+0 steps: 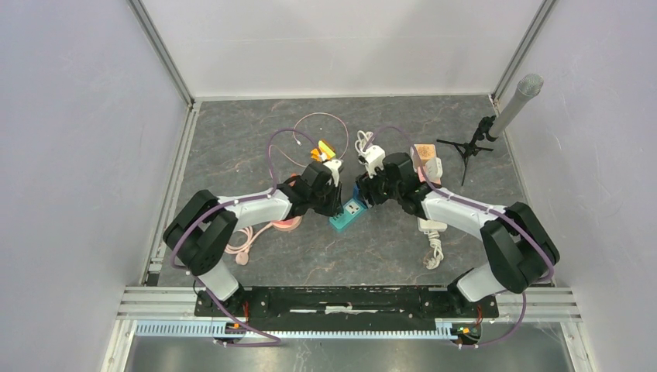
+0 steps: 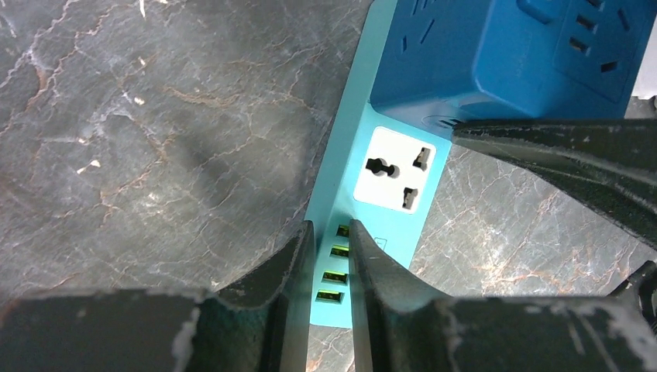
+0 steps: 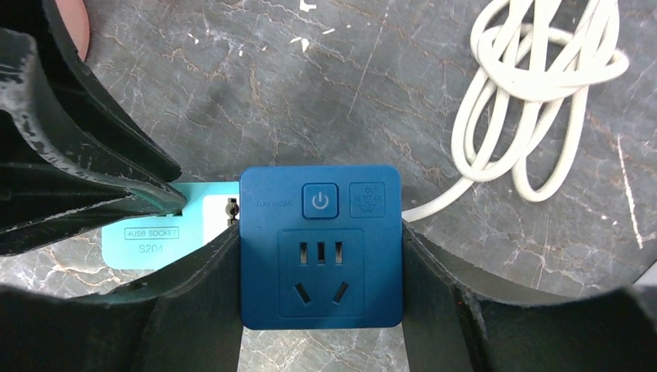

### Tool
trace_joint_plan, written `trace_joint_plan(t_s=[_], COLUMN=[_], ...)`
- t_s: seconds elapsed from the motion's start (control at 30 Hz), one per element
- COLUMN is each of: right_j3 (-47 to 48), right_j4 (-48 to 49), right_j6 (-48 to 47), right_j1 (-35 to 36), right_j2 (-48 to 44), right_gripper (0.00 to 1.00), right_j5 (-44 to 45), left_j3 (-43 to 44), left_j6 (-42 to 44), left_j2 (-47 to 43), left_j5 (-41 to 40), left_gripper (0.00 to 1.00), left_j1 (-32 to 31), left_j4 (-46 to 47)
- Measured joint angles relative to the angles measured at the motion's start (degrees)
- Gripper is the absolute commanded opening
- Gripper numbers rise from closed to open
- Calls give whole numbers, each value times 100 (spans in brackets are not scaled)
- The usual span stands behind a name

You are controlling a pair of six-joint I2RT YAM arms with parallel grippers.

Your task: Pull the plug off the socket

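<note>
Right claw clamped on both flanks of the blue plug, which sits on the teal socket strip jutting out left of the fingers. Left claw nearly closed, tips pressing the strip's USB end. Coiled white cord beyond, upper right.

One teal socket strip, one blue plug, four USB ports, one microphone

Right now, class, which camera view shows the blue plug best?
Right wrist: the blue plug faces it squarely, with its whole front visible, gripped by the right end effector. Left wrist shows only a cropped corner; top external barely shows it.
</note>
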Motion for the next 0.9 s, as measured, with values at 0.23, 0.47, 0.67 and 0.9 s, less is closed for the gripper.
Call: trace_joint_plan(t_s=[0.23,0.47,0.67,0.9], right_j3=[66,116,70,46], right_j4=[-295,-487,-413,-260], right_j6=[223,46,-339,-496], right_j1=[-212,-240,-118,127], right_j2=[-46,-251,-317,-269], right_gripper=[0,0,0,0], right_j5=[-162,-118,-131,146], left_j3=[7,90,109,66], left_j6=[-9,-42,-52,-52], left_j2=[74,105,116,39], left_j5=[0,33,59,70], left_gripper=[27,27,27,30], left_j1=[-24,-26,-35,-26], left_j4=[177,227,195,107])
